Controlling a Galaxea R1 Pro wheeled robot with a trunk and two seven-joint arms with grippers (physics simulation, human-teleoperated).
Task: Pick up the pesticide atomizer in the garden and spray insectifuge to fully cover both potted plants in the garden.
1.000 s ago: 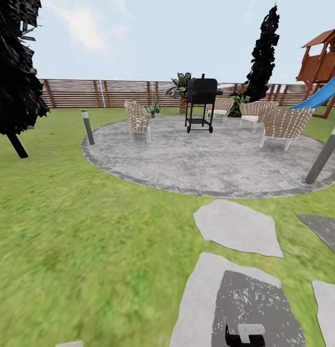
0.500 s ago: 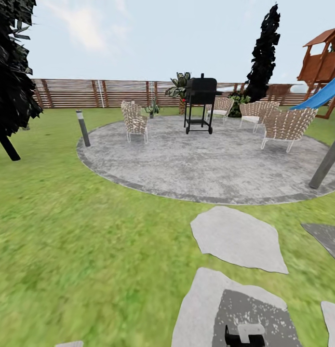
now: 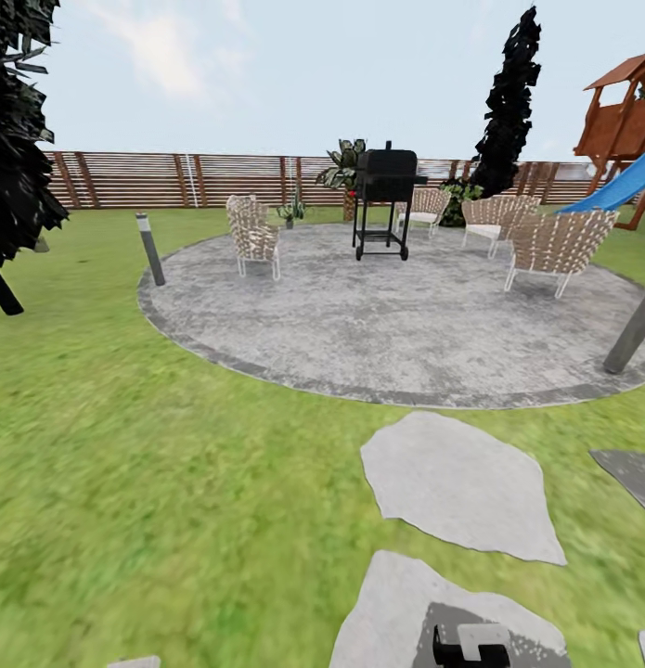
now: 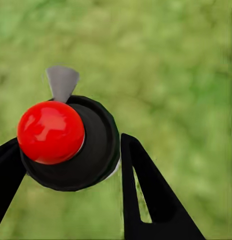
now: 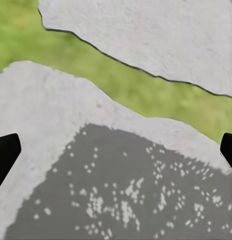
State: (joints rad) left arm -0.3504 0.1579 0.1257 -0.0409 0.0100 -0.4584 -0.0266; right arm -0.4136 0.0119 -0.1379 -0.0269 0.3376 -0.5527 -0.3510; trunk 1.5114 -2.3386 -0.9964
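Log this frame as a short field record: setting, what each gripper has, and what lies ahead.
setting: lawn with stepping stones, paved round, slat fence
left gripper: fingers either side of a black, red-capped object, probably the atomizer
right gripper: open, empty, above a stepping stone
ahead: grill, wicker chairs, slide
potted plants: cannot identify

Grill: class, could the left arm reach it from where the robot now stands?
Probably not. The grill stands across the paved round, with lawn and a stepping stone between; the left gripper, shut on the atomizer, hangs over that lawn.
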